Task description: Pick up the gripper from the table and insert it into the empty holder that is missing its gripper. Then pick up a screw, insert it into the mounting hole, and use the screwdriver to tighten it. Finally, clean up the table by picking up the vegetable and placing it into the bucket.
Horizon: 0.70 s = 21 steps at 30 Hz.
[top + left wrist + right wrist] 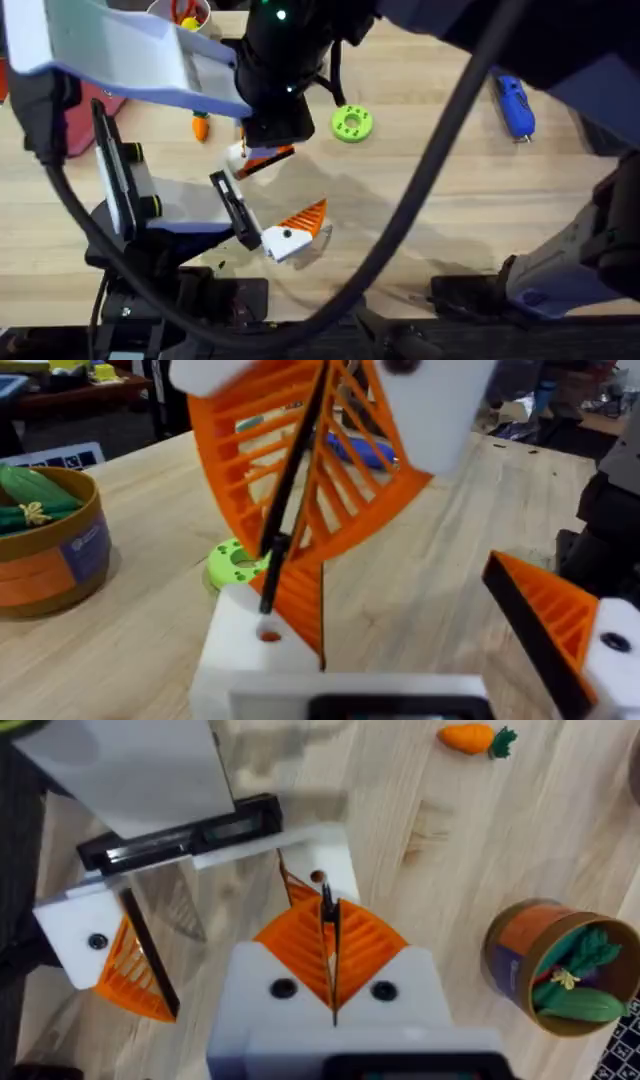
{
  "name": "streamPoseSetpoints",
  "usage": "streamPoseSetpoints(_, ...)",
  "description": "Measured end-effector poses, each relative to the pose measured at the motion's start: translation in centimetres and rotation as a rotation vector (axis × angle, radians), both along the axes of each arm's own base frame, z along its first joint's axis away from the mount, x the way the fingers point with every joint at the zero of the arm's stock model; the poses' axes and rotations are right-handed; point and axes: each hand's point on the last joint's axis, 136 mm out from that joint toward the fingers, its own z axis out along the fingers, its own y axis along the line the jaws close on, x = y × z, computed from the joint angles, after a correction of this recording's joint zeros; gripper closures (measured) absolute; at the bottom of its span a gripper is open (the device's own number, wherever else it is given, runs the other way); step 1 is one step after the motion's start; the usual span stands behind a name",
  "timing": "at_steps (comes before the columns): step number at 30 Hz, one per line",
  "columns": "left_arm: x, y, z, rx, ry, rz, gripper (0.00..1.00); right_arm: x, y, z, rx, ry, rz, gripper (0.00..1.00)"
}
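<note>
Meanwhile, vegetable [477,738] on table [450,830]

A light wooden tabletop [450,200] with visible grain carries a few small things — a toy carrot [201,126] with a green top, a green ring [351,123] near the middle, and a blue screwdriver [516,105] well apart toward the far right. An orange-brown bucket [545,970] with a blue band stands on the wood — green toy vegetables inside.

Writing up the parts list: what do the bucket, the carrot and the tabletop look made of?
Bucket: looks like cardboard or paper, matte, thin rim, printed blue label band. Carrot: probably moulded plastic, smooth, uniform orange with green top; could be rubber. Tabletop: light wood or wood laminate, visible grain, low sheen.
</note>
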Motion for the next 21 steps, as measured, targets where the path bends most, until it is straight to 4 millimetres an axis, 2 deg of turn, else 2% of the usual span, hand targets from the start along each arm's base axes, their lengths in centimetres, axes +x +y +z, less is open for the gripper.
streamPoseSetpoints(21,0.00,0.00,0.00,0.000,0.000,0.000,0.001,-0.33,0.10,-0.03,-0.003,0.001,0.008,0.996)
